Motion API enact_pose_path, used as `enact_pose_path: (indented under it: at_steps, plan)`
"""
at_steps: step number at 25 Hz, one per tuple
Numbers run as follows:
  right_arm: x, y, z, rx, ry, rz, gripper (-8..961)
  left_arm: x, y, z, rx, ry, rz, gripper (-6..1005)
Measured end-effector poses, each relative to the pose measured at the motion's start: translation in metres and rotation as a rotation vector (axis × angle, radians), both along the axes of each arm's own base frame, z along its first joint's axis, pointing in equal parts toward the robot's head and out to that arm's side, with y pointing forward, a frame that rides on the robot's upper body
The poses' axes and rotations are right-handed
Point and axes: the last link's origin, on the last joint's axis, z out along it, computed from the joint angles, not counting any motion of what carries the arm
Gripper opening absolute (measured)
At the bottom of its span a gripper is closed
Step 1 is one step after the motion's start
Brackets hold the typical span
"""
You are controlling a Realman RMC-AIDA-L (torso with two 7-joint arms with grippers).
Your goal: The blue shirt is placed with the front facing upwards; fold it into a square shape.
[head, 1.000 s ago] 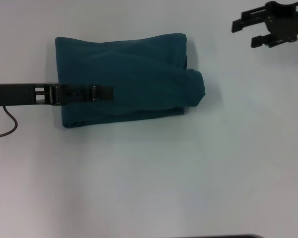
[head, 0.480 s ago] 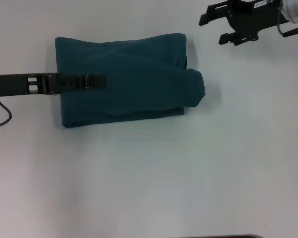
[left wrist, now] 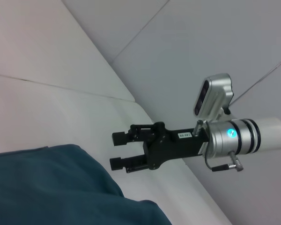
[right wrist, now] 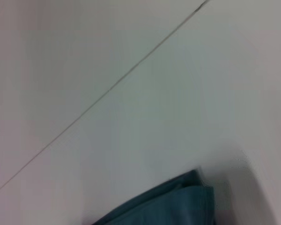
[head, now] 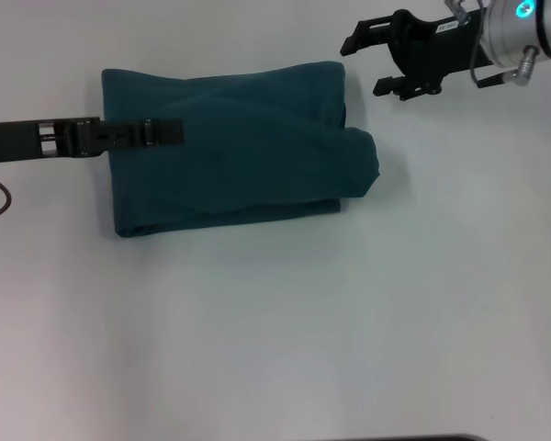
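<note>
Since a second ago the right gripper (head: 365, 62) has travelled in from the far right corner toward the shirt, and the left gripper (head: 170, 131) has slid back toward the robot's left above the cloth.

White table (head: 285, 322) fills the head view, its surface bare apart from the garment and the arms.

On it, in the far left half, lies the blue shirt (head: 230, 152), folded into a wide rectangular bundle. A rounded, rolled lobe of fabric bulges past its right edge, and a lower layer shows as a thin strip along the near edge. No lettering or label shows on the upper face. The left wrist view catches a dark teal corner of it (left wrist: 61, 187), and the right wrist view a folded corner (right wrist: 178, 201).

Reaching in from the right, the right gripper hangs just beyond the shirt's far right corner, apart from the cloth. Its two black fingers (left wrist: 126, 150) stand parted with a clear gap and nothing between them.

From the left, the left gripper hangs high over the shirt's left portion. It appears as one thin dark bar, so I cannot tell whether its fingers are parted, but they pinch no fabric.
</note>
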Motion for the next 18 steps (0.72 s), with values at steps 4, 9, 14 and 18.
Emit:
enact_pose_path:
  at_steps: [4, 9, 14, 18]
  plan:
    - [-0.005, -0.002, -0.015, -0.005, 0.006, -0.007, 818, 0.0, 0.001, 0.0, 0.007, 0.002, -0.002, 762]
    - [-0.011, -0.002, -0.026, -0.001, 0.004, -0.005, 758, -0.002, -0.001, 0.0, 0.008, 0.003, 0.001, 762]
    - [-0.008, -0.002, -0.023, 0.005, 0.012, -0.015, 697, -0.004, -0.002, 0.0, 0.009, 0.004, 0.004, 762]
    - [-0.007, -0.002, -0.022, 0.012, 0.01, -0.013, 699, -0.004, -0.002, 0.0, 0.009, 0.004, 0.004, 762]
